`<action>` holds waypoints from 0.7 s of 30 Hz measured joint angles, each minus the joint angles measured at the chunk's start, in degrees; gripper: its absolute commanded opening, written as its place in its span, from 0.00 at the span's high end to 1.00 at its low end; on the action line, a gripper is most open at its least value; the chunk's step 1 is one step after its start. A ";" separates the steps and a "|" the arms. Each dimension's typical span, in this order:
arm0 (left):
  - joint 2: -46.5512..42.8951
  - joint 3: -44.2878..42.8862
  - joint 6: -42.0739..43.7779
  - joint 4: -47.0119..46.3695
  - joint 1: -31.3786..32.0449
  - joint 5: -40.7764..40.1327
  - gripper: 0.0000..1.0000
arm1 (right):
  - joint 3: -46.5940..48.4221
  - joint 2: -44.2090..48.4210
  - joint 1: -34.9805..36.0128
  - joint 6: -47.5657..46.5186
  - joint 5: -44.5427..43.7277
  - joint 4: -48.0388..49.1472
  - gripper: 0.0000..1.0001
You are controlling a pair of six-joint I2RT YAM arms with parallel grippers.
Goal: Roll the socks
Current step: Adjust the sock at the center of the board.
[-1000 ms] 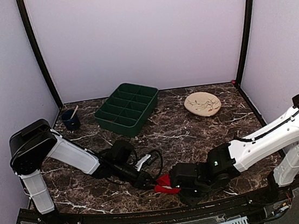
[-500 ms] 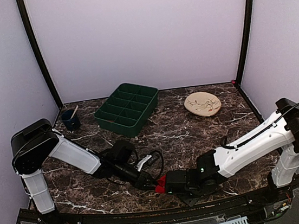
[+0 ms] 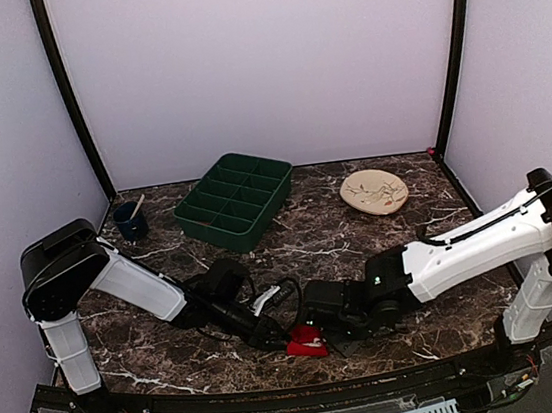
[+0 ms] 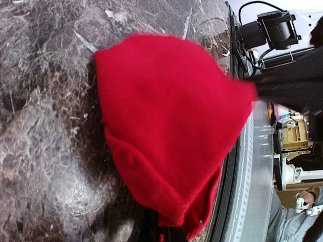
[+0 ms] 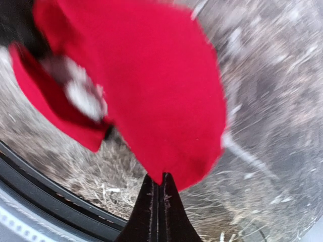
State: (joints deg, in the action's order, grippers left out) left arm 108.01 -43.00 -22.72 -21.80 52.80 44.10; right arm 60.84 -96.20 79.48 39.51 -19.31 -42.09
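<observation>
We find the socks (image 3: 305,342) bundled on the desk (image 3: 361,241) at its near edge, between both pincers. The left pincer (image 3: 275,338) is clenched on the socks' fabric. The right pincer (image 5: 162,177) is clenched, its fingers pressed together and tips touching the socks' edge; we cannot tell whether fabric is caught. White marks show on one fold.

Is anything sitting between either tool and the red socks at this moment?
Nothing visible does. The left tool and right tool are both shut right on the socks, near the front edge of the table. The green tray, cup and plate sit far back.
</observation>
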 measured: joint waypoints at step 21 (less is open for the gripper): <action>0.00 -0.07 0.37 0.68 -0.22 -0.44 1.00 | 22.21 -17.68 -16.41 -16.83 -7.08 0.52 0.45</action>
State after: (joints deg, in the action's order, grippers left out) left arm 108.01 -43.07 -22.35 -21.12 52.58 43.66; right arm 83.05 -113.89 63.07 22.68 -26.39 -41.56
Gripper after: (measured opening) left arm 0.020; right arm 0.464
